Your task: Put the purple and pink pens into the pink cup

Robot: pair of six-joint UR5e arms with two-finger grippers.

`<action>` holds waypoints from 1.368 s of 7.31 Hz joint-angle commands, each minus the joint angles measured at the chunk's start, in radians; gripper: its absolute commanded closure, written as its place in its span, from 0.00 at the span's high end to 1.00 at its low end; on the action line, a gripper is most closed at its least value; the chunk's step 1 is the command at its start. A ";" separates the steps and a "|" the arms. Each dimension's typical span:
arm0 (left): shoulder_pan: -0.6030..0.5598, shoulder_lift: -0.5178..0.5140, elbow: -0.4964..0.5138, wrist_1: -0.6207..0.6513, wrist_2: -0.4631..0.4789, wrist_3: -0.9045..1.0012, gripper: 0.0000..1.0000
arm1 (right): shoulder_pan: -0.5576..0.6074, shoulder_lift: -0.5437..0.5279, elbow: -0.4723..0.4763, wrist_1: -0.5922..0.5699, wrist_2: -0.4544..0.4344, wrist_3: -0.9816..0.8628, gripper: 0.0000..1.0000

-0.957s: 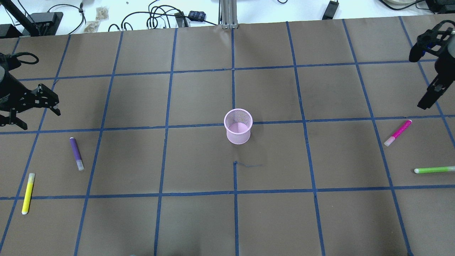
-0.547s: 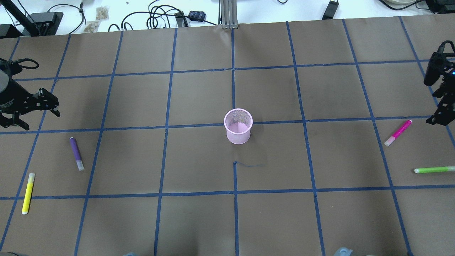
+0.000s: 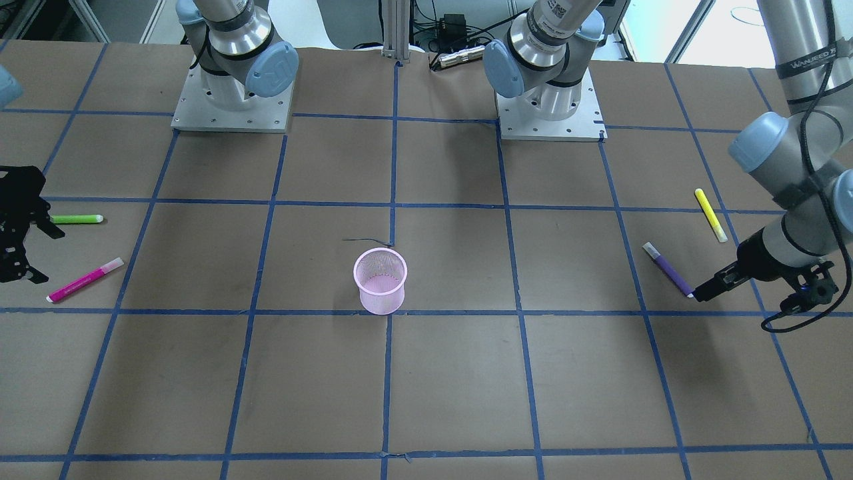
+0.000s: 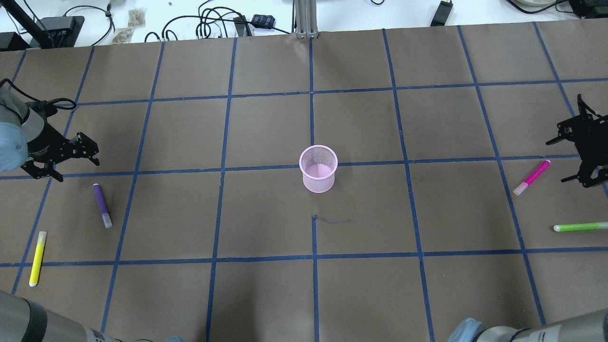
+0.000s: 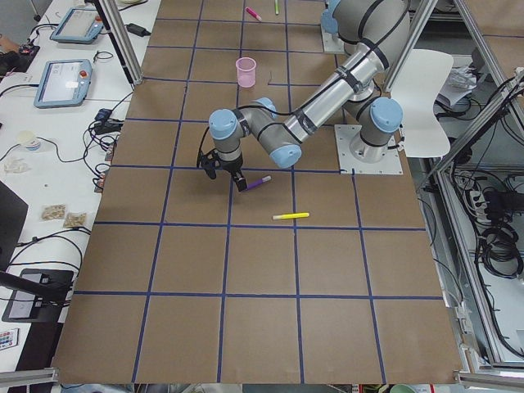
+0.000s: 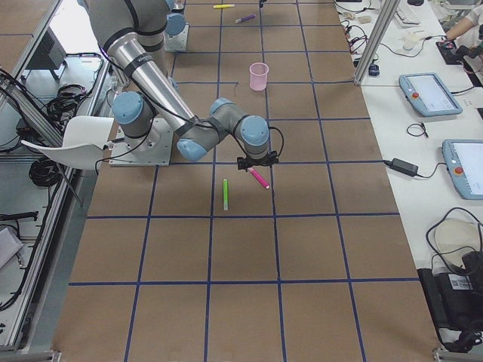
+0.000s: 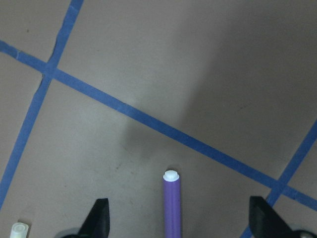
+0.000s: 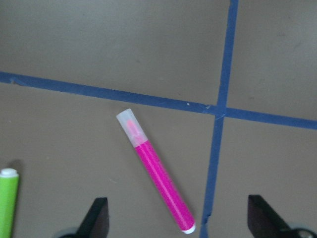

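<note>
Brown paper tabletop point(image 4: 266, 299) taped into a blue grid. At its middle, upright pink mesh cup point(image 4: 318, 168), empty in the overhead view. Seen clearly by the wrist cameras: left gripper point(image 7: 179, 210) spread wide, gripping nothing, framing one end of the purple pen point(image 4: 101, 204); right gripper point(image 8: 176, 215) equally wide and unladen over the pink pen point(image 4: 532, 177). Both pens flat on the paper at opposite ends, well apart from the cup. Beside them, yellow pen point(image 4: 37, 259) and green pen point(image 4: 579, 227).

Robotics lab: 2 arms point(image 3: 230, 40) bolted to taped-grid table point(image 4: 266, 294), teach pendants point(image 6: 430, 94), cables point(image 4: 209, 21).
</note>
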 commanded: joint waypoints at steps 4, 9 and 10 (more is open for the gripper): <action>-0.001 -0.082 -0.022 0.038 0.005 -0.004 0.94 | -0.007 0.184 -0.060 -0.008 -0.027 -0.202 0.89; -0.001 -0.084 -0.021 0.017 0.013 -0.007 0.61 | -0.007 0.184 -0.057 0.000 -0.027 -0.199 0.23; -0.001 -0.084 -0.021 -0.008 0.013 -0.011 0.50 | -0.007 0.184 -0.057 0.001 -0.029 -0.197 0.19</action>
